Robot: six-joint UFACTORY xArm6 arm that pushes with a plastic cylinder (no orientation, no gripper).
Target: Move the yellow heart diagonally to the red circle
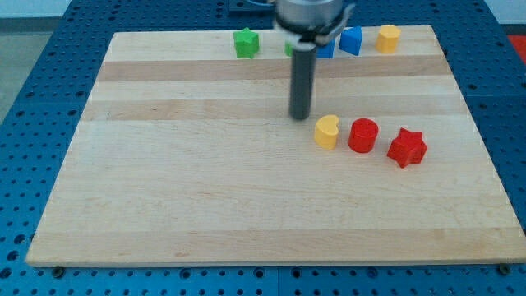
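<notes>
The yellow heart lies on the wooden board, right of centre. The red circle stands just to its right, with a narrow gap between them. My tip is on the board a little up and to the left of the yellow heart, apart from it. The rod rises from the tip toward the view's top.
A red star lies right of the red circle. Along the board's top edge are a green star, a blue block, a yellow block, and a green and a blue block partly hidden behind the rod. The board sits on a blue pegboard.
</notes>
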